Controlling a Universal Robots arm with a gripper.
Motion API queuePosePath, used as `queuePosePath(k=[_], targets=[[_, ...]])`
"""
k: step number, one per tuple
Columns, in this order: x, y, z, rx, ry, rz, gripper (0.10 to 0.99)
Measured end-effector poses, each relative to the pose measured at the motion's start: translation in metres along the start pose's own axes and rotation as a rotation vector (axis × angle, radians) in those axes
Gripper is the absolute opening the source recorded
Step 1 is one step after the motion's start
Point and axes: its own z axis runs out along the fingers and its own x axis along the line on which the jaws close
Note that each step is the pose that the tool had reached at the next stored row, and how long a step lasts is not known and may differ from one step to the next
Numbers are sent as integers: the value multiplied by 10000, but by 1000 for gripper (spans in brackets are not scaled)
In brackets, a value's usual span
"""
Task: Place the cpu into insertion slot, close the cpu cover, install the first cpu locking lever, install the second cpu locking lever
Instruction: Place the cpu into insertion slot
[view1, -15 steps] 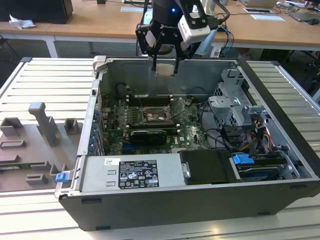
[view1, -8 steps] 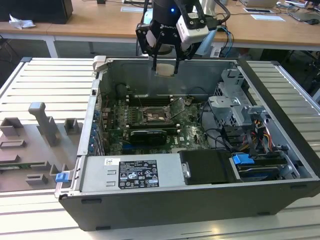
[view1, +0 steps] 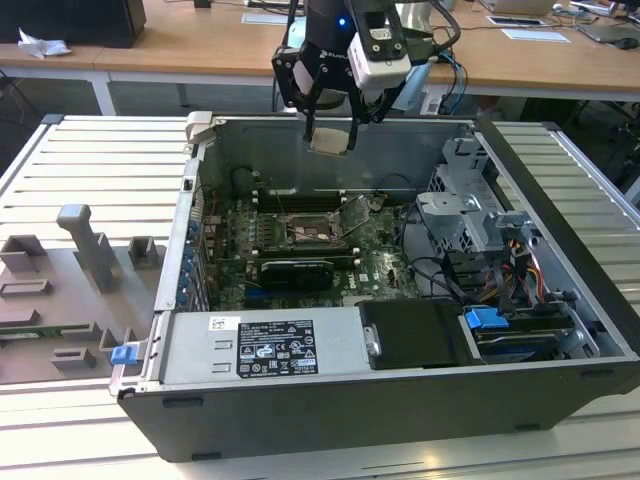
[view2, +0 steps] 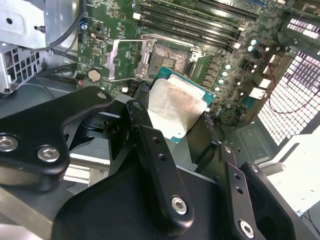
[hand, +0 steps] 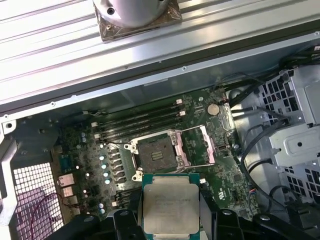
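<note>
My tool (view1: 330, 132): closed on the cpu, one finger on each of two opposite edges; in both wrist views the black fingers (view2: 141, 116) flank the chip.

Cpu (view1: 328, 138): held in the air, high above the insertion slot and not touching it. In the exterior view it hangs in front of the case's rear wall, on the far side of the slot. Its pale metal top faces the cameras in the second wrist view (view2: 175, 107) and the first wrist view (hand: 170, 207), with a thin green edge showing around it.

Insertion slot (hand: 157, 155): uncovered, its dark square centre bare inside a metal rim. It lies flat on the green board in the exterior view (view1: 303, 228) and shows past the chip in the second wrist view (view2: 172, 57).

Cpu cover (hand: 197, 145): swung open off the slot, hinged along the slot's edge and lying on the side where the coin battery (hand: 213, 108) sits; its square cut-out frames the board beneath (view2: 125, 60).

Memory slots (hand: 135, 120): long and narrow, running just beside the insertion slot.

Computer case (view1: 300, 420): lies open on its side around the slot's board, resting on the slatted metal bench (view1: 90, 150).

Locking levers: I cannot tell how they stand.
</note>
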Motion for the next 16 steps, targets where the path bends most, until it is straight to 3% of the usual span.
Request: queuePosePath(k=[4,16], targets=[[-2,-3,43,14,22,25,541],[-2,-5,65,-14,-67,1038,541]])
